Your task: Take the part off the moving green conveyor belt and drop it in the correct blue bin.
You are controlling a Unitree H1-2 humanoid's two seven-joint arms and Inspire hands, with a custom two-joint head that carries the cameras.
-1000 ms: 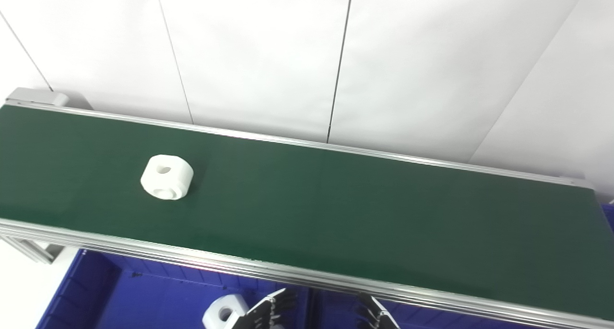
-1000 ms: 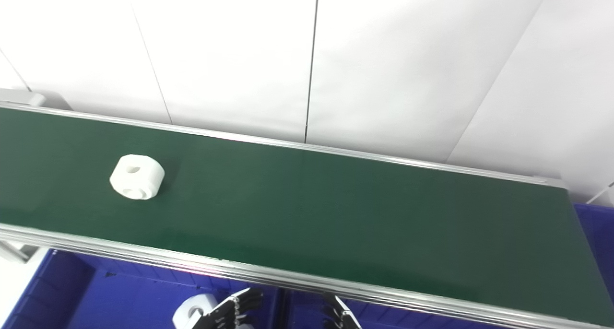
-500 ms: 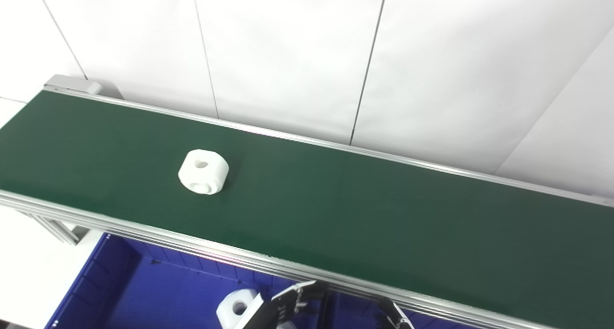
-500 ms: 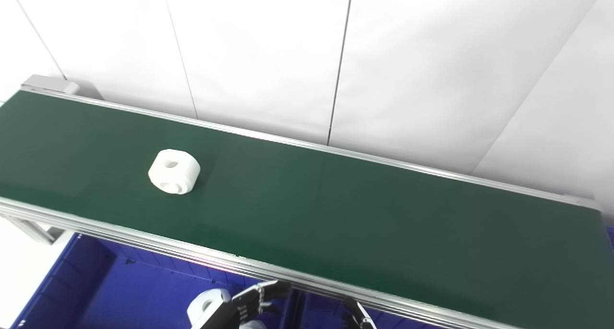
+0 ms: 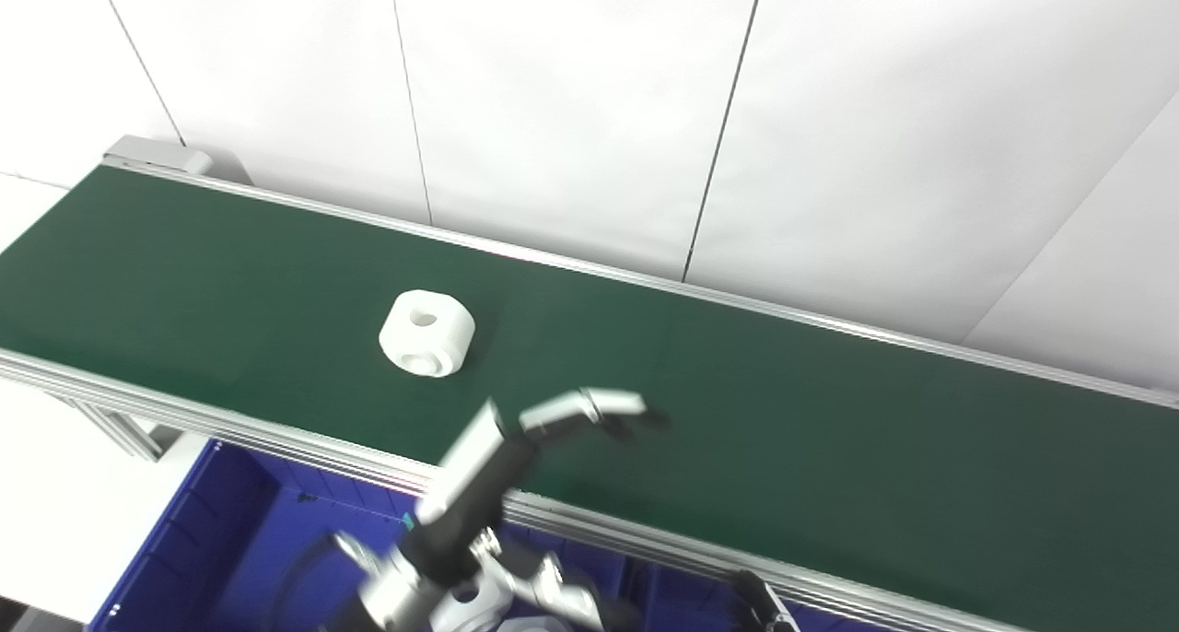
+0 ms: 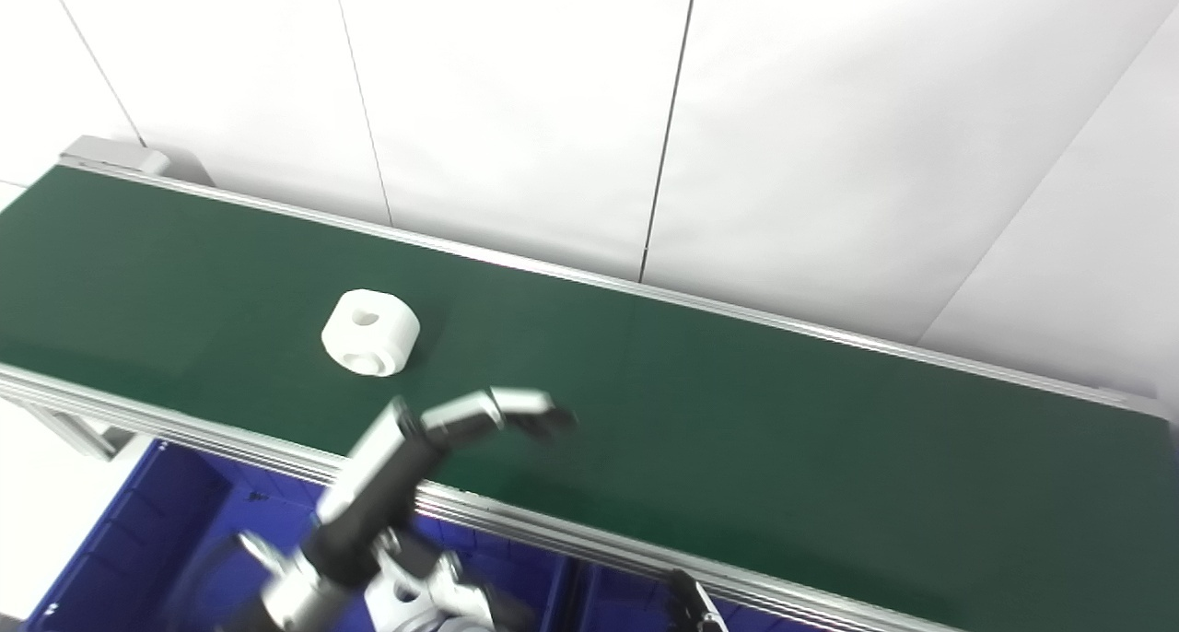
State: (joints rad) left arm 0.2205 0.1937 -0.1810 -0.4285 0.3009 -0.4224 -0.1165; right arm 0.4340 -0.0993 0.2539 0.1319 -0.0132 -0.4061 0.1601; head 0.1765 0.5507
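No readable writing or brand marks anywhere in view. One white part (image 5: 426, 332) on the green conveyor belt (image 5: 829, 448), lying on a flat side, a round hole facing up and a second bore facing the near rail toward 6 o'clock; too squat to give a clear long axis. My left robot hand (image 5: 553, 425) hovers over the belt, at 4 o'clock from the part, apart from it, motion-blurred, fingers (image 6: 530, 409) curled forward around nothing. Right robot hand (image 5: 760, 604): only a tip at the bottom edge, grip impossible to judge. Blue bin (image 5: 230, 521) below the near rail.
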